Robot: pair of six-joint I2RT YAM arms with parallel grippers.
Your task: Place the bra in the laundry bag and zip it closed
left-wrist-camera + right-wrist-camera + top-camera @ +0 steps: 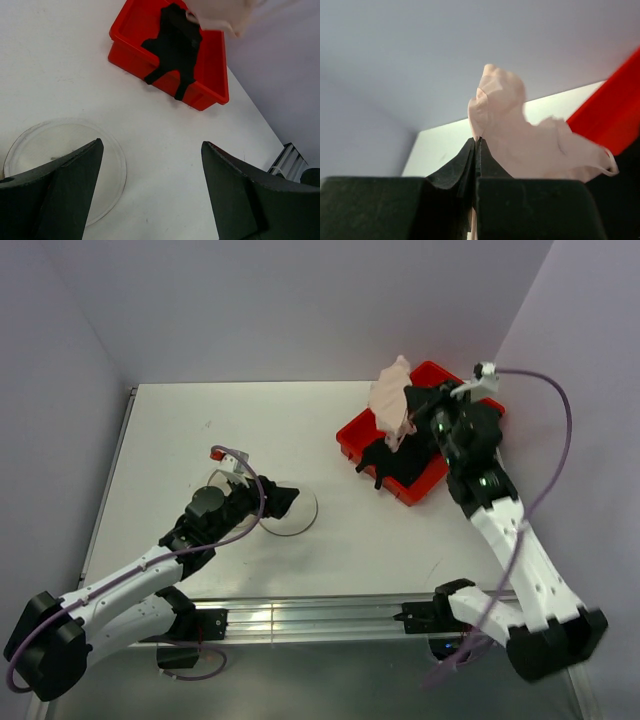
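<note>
The right end effector (476, 150) is clamped tight on a fold of the pale pink bra (392, 400). It holds the bra up over the red tray (372, 456) at the far right of the bench (200, 440), above a black garment (402, 466) lying in that tray. The left end effector (151, 145) is spread wide high above the laundry bag (60, 142), which lies flat on the bench, well apart from the bra.
</note>
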